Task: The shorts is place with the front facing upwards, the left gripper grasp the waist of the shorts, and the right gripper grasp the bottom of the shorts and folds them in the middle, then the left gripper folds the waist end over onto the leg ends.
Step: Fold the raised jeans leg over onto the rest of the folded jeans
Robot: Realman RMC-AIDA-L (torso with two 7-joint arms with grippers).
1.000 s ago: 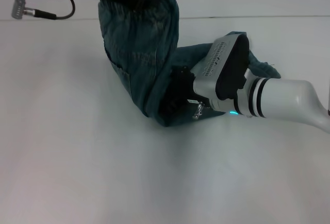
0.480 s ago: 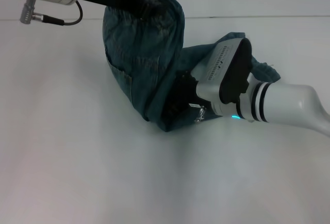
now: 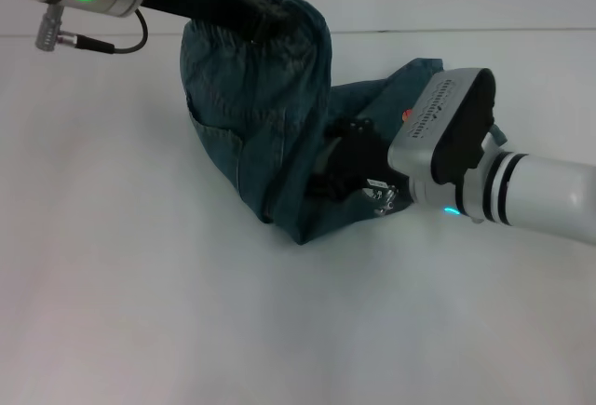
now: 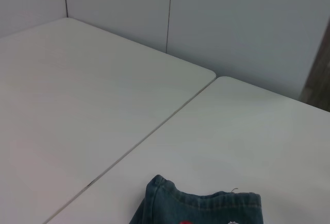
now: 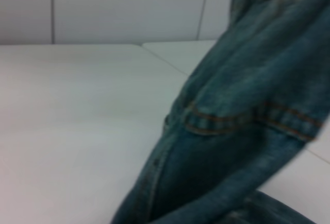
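Observation:
The blue denim shorts point(image 3: 270, 116) hang partly lifted, their lower folded part resting on the white table point(image 3: 140, 312). My left gripper point(image 3: 265, 9) is at the top of the head view, shut on the waist and holding it up above the leg ends. Beside the low fold on the right, my right gripper point(image 3: 340, 163) has its black fingers spread against the fabric, holding nothing. A denim edge point(image 4: 206, 208) shows in the left wrist view. In the right wrist view the draped denim point(image 5: 232, 131) hangs close, with orange stitching.
A seam point(image 4: 154, 131) between two white tabletops runs behind the shorts. A pale wall point(image 4: 232, 23) stands behind the table. Bare table surface lies in front and to the left of the shorts.
My right arm has drawn back to the right while the low fold stayed where it was. The left gripper, still holding the waist, has shifted slightly.

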